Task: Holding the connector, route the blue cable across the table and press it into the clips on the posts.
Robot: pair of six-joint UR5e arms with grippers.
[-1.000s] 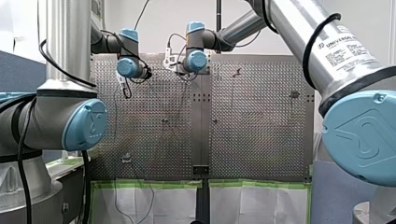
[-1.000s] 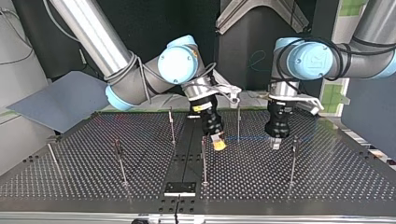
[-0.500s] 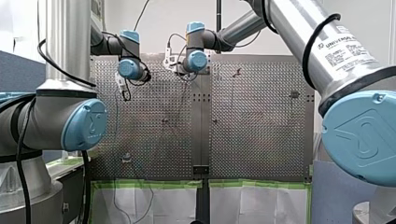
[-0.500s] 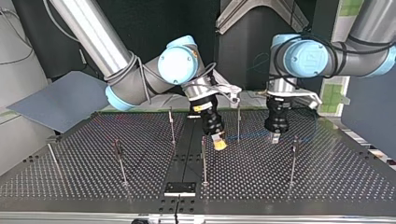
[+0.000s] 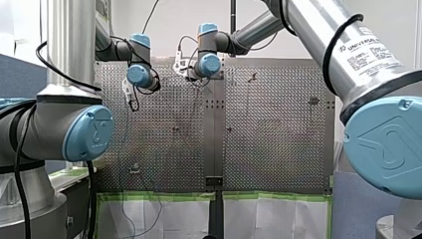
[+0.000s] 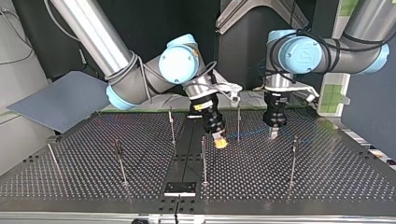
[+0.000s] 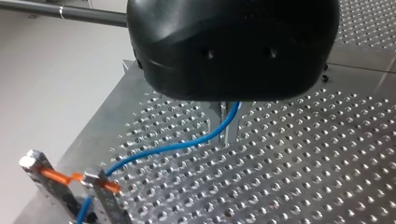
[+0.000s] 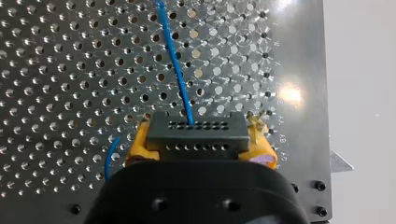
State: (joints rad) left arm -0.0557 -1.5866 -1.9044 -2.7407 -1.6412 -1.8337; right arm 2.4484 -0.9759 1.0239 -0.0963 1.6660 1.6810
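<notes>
A black connector [image 8: 196, 135] with rows of small holes sits between the yellow pads [image 8: 140, 142] of my right gripper [image 8: 200, 145], which is shut on it. The blue cable [image 8: 175, 60] leaves the connector and runs ahead over the perforated plate. In the top view my right gripper [image 6: 219, 141] hangs low near the table's middle. My left gripper [image 6: 273, 134] is to its right, lifted off the plate. In the left wrist view its metal fingers [image 7: 229, 127] are shut on the blue cable [image 7: 187, 144], which trails to an orange clip [image 7: 60, 176] on a post.
Several thin posts stand on the perforated table [image 6: 327, 182], among them one [image 6: 238, 122] between the two grippers, one [image 6: 203, 161] in front of my right gripper and one [image 6: 293, 161] at the top view's right. A black plate [image 6: 180, 188] lies at the near edge.
My left gripper has moved back and shifted slightly toward the top view's left, taking the cable with it. My right gripper has barely moved.
</notes>
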